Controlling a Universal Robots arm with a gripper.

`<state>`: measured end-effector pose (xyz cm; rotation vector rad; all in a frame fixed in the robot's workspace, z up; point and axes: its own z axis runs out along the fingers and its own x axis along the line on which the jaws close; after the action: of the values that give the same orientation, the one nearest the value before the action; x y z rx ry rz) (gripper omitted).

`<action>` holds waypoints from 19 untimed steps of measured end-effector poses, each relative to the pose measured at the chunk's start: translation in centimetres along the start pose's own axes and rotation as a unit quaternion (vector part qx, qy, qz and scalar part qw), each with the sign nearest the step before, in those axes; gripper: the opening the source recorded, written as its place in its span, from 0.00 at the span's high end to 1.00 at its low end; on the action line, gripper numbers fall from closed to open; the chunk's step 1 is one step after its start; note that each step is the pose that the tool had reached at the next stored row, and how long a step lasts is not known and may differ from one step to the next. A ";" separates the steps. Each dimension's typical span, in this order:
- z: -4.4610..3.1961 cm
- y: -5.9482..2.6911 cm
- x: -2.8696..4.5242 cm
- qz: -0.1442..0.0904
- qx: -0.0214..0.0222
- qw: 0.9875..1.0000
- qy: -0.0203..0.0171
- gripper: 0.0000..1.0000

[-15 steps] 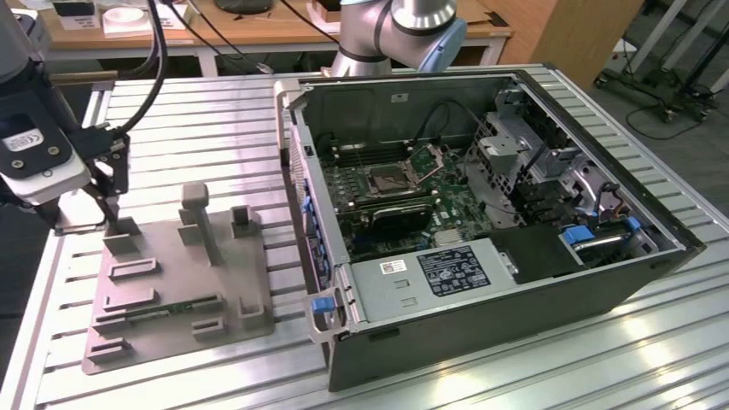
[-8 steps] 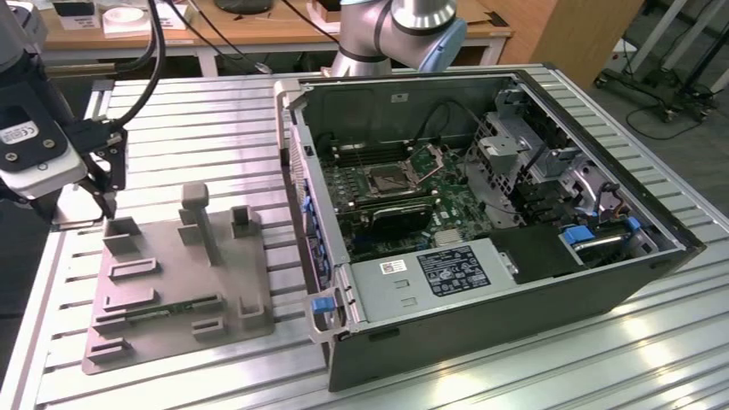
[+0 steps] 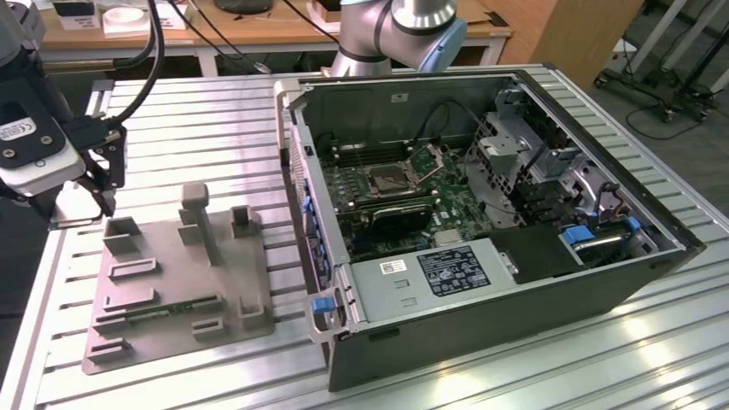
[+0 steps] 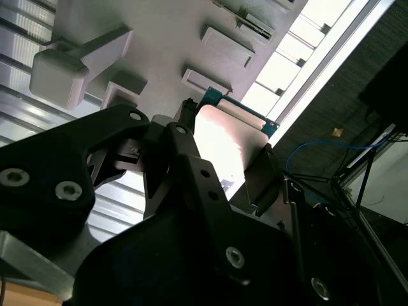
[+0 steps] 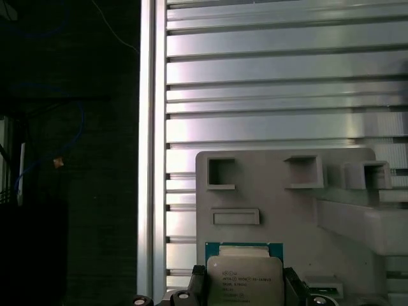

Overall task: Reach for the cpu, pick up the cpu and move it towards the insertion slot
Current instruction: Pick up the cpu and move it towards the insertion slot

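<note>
Gripper (image 4: 224, 148) is closing narrow on the cpu (image 5: 244, 279): in both wrist views its black fingers (image 5: 292, 287) are sitting against two opposite edges of the chip, with the silvery lid lying between them and a thin green border showing along the free edge. The cpu is therefore sitting right between the fingertips. It is raised off its seat. Directly beneath and just beyond the gripper, the grey plastic fixture (image 3: 171, 256) is lying on the ribbed metal table (image 3: 205, 120), with its rectangular recesses and upright posts showing close past the chip in the first wrist view. In the exterior view the gripper is hanging over the fixture's far corner, at that view's left. A narrow green memory stick (image 3: 171, 307) is lying in a fixture slot on the side away from the gripper. The insertion slot (image 3: 393, 178) is sitting well apart from the gripper, past the fixture, inside the open computer case (image 3: 513, 325); its hinged metal frame (image 3: 433, 158) is standing tilted up beside it, leaving the dark centre exposed.
</note>
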<state>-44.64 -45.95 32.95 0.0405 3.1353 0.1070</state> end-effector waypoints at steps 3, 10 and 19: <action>-0.01 0.00 0.00 0.000 0.000 1.000 0.000 0.45; -0.28 0.02 0.00 0.000 0.000 1.000 0.000 0.45; -1.48 0.10 0.00 0.000 0.000 1.000 0.000 0.45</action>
<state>-44.64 -45.95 34.44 0.0405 3.1355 0.1069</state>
